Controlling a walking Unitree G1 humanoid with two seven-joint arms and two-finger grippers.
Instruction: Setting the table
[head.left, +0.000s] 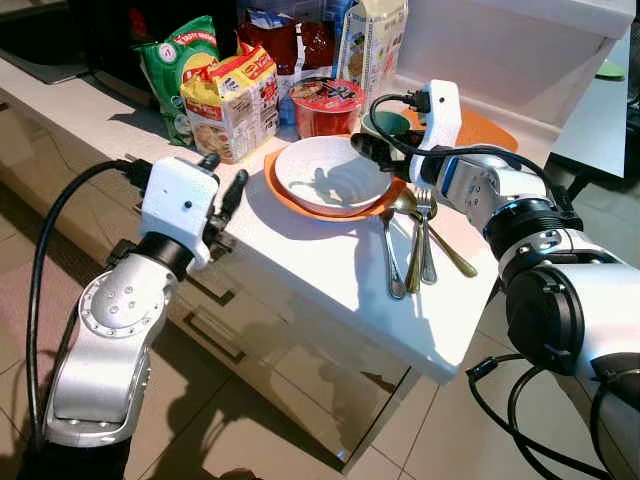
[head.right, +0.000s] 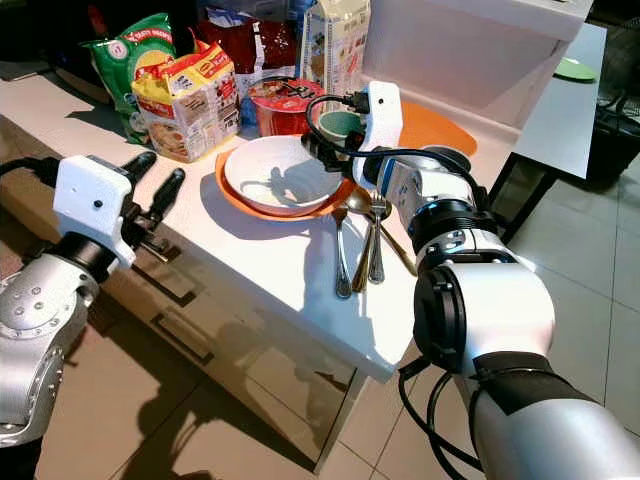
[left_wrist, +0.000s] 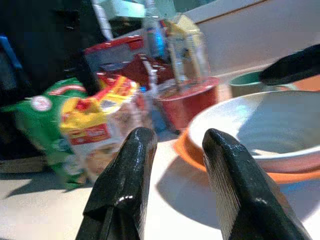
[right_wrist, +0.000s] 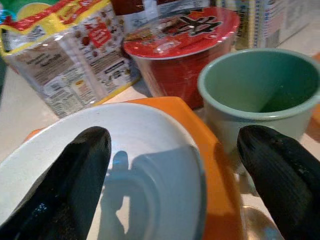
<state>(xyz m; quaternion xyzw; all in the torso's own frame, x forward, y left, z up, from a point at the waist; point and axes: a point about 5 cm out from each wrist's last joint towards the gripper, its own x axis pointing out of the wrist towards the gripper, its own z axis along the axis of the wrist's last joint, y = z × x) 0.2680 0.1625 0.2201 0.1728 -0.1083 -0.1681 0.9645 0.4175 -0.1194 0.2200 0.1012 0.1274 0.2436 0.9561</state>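
A white bowl (head.left: 330, 175) sits on an orange plate (head.left: 278, 185) on the white counter (head.left: 320, 265). Four pieces of cutlery lie side by side to the right of the plate. My right gripper (head.left: 366, 148) hovers open over the bowl's far right rim, beside a green cup (right_wrist: 260, 92), with nothing between its fingers (right_wrist: 75, 175). My left gripper (head.left: 226, 172) is open and empty at the counter's left front edge, pointing toward the bowl (left_wrist: 270, 130).
Behind the bowl stand a red noodle cup (head.left: 325, 105), a yellow noodle pack (head.left: 232, 100), a green packet (head.left: 180, 62) and a carton (head.left: 371, 40). A second orange plate (head.left: 482, 130) lies at the back right. Drawers (head.left: 225, 325) sit below the counter, above tiled floor.
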